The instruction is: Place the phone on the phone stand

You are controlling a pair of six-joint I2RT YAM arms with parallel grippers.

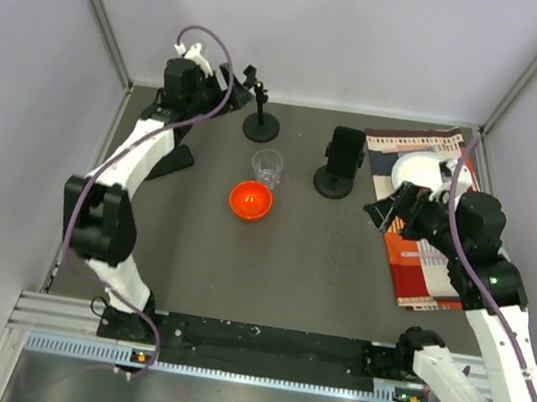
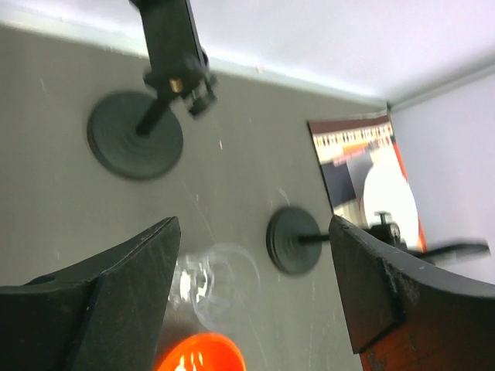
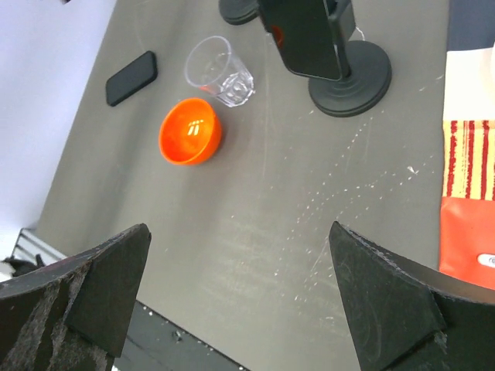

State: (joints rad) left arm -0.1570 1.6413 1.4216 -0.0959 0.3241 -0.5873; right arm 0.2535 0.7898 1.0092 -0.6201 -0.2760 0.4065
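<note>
A black phone [image 1: 347, 149] sits upright on a round-based stand [image 1: 335, 184] at mid-table; both also show in the right wrist view, phone [image 3: 305, 35] and stand base [image 3: 352, 73]. A second black phone [image 3: 131, 77] lies flat at the left, partly under the left arm [image 1: 175, 162]. An empty stand with a clamp [image 1: 260, 121] is at the back; the left wrist view shows it too [image 2: 135, 135]. My left gripper [image 1: 227, 89] [image 2: 255, 232] is open and empty, raised beside the empty stand. My right gripper [image 1: 383, 210] [image 3: 240, 232] is open and empty, right of the loaded stand.
A clear plastic cup [image 1: 267, 168] sits between the stands, with an orange bowl [image 1: 250, 199] in front of it. A striped red mat [image 1: 422, 254] with a white plate [image 1: 420, 168] lies at the right. Grey walls close in the back and sides.
</note>
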